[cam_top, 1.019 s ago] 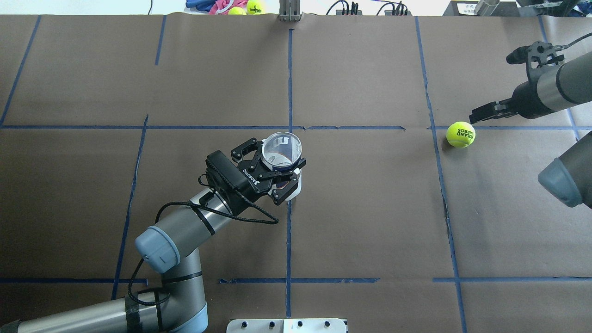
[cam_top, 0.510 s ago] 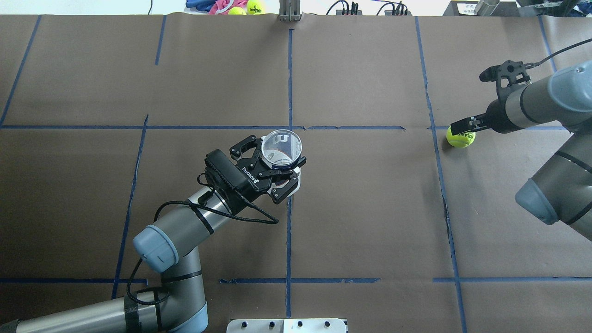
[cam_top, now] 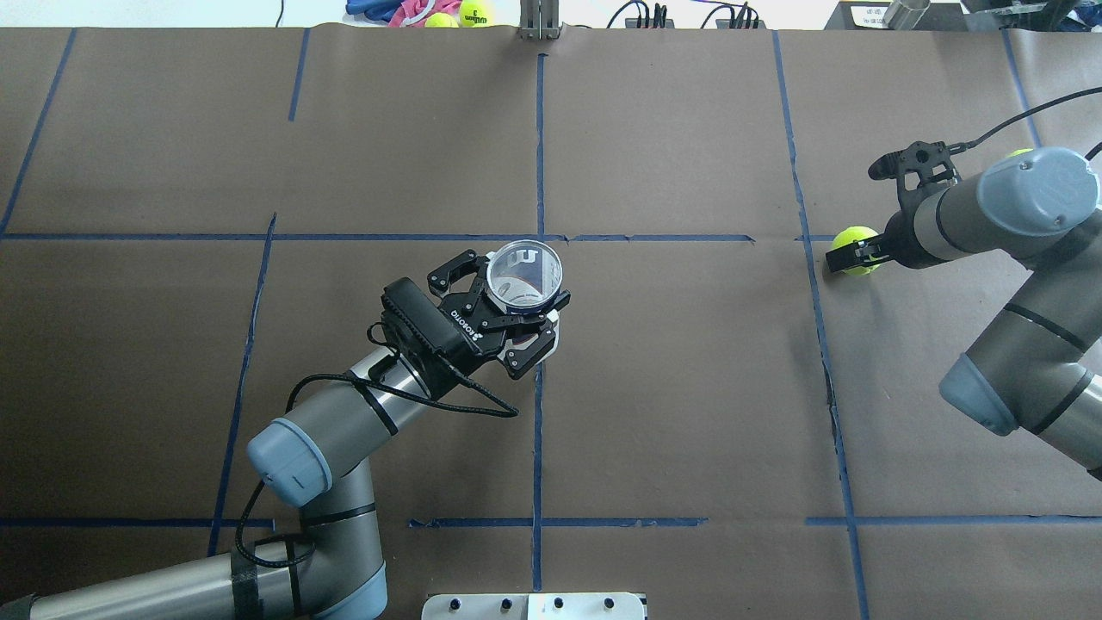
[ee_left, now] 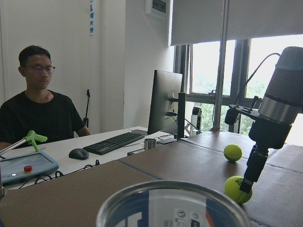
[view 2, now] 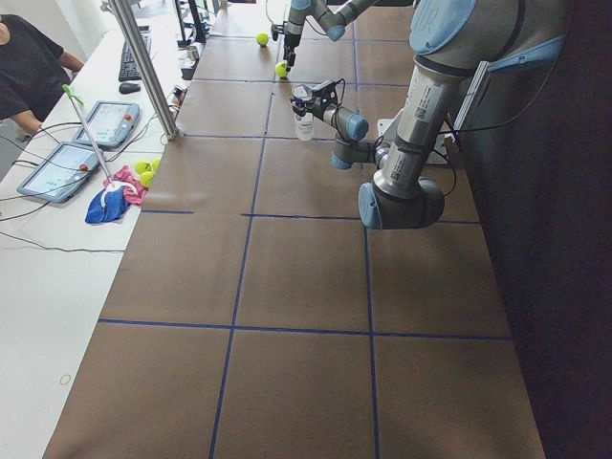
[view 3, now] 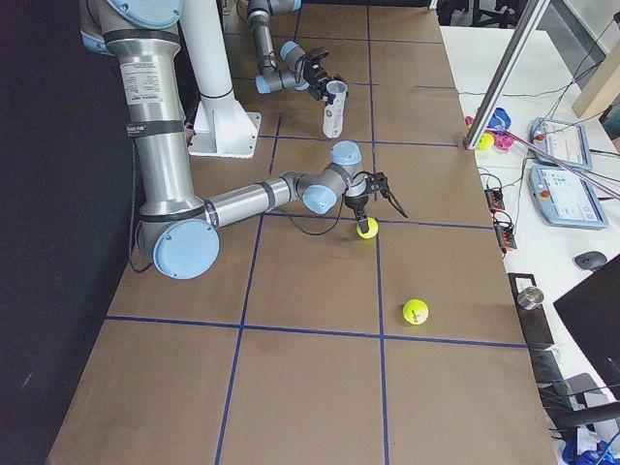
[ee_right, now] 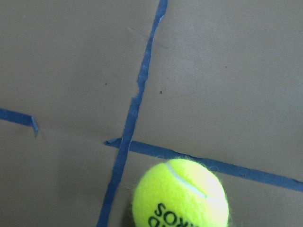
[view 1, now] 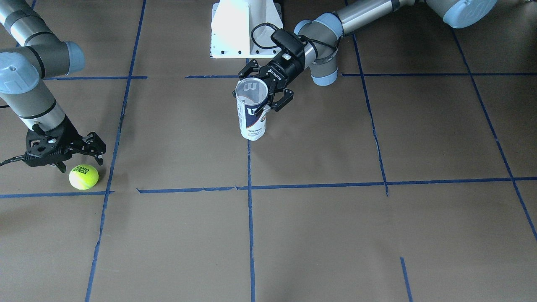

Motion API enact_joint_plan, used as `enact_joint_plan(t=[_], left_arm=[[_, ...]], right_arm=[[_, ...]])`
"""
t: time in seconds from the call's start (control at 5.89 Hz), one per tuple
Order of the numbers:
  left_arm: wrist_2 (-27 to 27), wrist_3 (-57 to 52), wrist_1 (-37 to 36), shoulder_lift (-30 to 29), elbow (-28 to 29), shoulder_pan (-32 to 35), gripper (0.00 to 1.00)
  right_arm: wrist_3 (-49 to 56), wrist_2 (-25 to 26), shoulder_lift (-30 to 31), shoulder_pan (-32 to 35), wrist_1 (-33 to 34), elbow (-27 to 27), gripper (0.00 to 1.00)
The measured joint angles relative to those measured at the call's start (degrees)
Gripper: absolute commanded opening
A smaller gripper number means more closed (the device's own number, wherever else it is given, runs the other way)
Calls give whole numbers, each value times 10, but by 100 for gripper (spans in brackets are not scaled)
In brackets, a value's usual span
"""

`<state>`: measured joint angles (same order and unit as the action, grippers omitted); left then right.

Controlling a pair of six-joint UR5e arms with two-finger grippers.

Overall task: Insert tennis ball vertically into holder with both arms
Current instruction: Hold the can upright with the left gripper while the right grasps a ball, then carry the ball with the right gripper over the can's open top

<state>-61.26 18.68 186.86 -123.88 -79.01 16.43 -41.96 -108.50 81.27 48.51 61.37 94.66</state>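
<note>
The holder (view 1: 251, 114), a clear can with a white and navy label, is held upright just above the table's middle, mouth up; it also shows in the overhead view (cam_top: 523, 275). My left gripper (view 1: 263, 89) is shut on the holder's upper part from the robot's side. The tennis ball (view 1: 84, 177) lies on the brown paper far to the robot's right; in the overhead view the tennis ball (cam_top: 857, 234) is partly covered. My right gripper (view 1: 81, 162) is open, points down and hovers just above the ball on the robot's side. The right wrist view shows the ball (ee_right: 182, 195) at its bottom edge, no fingers.
A second tennis ball (view 3: 416, 311) lies further right on the table. The white pedestal base (view 1: 239, 29) stands behind the can. More balls (cam_top: 476, 12) and cloth lie beyond the far edge. A person (ee_left: 40, 106) sits at the side desk.
My right arm has swung in toward the ball and its gripper now stands over it, covering part of it from above. The left gripper and the can have stayed put.
</note>
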Motion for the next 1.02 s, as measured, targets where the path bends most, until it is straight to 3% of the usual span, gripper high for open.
enact_joint_plan(t=[0.34, 0.85, 1.02], left_arm=[[0, 0, 0, 0, -1, 1, 79], [0, 0, 0, 0, -2, 1, 80], [0, 0, 0, 0, -2, 1, 80]], right_arm=[[5, 20, -26, -3, 0, -35, 99], [5, 30, -31, -6, 0, -47, 86], [5, 32, -30, -8, 0, -49, 48]])
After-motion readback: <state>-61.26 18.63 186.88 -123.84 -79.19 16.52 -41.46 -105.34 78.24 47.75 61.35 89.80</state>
